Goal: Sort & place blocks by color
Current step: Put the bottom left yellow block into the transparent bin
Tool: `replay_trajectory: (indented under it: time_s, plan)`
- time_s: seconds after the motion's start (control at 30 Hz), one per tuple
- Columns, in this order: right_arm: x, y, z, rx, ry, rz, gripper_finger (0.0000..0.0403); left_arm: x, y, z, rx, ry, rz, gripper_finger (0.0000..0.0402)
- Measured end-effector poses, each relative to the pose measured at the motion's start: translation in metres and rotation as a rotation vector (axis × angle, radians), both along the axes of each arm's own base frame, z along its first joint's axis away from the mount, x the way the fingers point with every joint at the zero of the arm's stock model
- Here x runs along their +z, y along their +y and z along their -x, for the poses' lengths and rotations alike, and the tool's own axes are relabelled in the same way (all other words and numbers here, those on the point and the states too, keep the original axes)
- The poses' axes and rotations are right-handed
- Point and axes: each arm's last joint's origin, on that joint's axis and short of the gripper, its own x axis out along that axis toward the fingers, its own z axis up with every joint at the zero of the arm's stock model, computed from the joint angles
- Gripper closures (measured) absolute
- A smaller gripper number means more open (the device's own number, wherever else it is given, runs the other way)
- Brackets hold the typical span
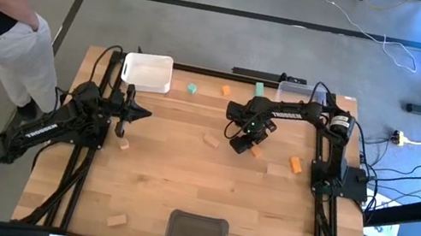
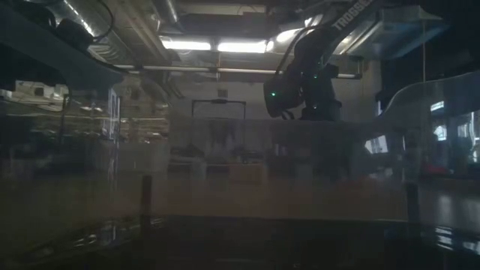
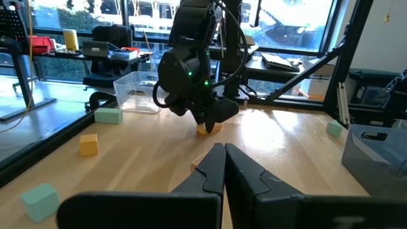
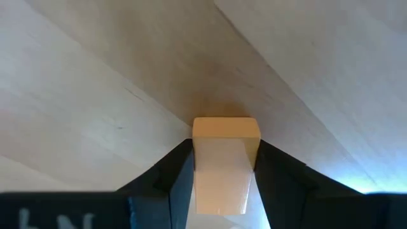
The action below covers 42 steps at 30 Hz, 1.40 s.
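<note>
Wooden table (image 1: 182,182) — three trays (image 1: 146,71), perhaps nine scattered blocks (image 1: 211,141).

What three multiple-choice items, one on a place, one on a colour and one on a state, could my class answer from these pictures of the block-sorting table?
1. Where is the white tray?
A. near the table's far left corner
B. at the near edge's middle
C. under the right arm

2. What colour is the block between the right gripper's fingers?
A. teal-green
B. orange
C. dark grey

3. How is the left gripper?
A. shut on a block
B. wide open
C. shut, holding nothing

Answers:
1. A: the high view shows it beside the left arm at the far edge.
2. B: the right wrist view shows an orange block between the fingers.
3. C: the left wrist view shows the fingers meeting with nothing between.
</note>
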Motion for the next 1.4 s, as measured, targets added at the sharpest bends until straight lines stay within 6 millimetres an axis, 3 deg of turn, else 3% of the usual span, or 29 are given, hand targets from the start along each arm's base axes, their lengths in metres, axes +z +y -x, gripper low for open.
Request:
replay_trajectory:
  time_s: [0.6, 1.2, 1.4]
  plan:
    - [0.006, -0.002, 0.001, 0.020, 0.070, 0.058, 0.0271, 0.000, 0.000, 0.000, 0.000, 0.000, 0.001, 0.0401]
    - [0.068, -0.019, -0.009, 0.114, 0.166, 0.170, 0.0274, 0.001, 0.000, 0.000, 0.002, -0.001, -0.002, 0.0401]
    - [0.093, -0.027, -0.009, 0.117, 0.199, 0.233, 0.0274, 0.021, -0.002, 0.004, 0.047, -0.041, -0.030, 0.0401]
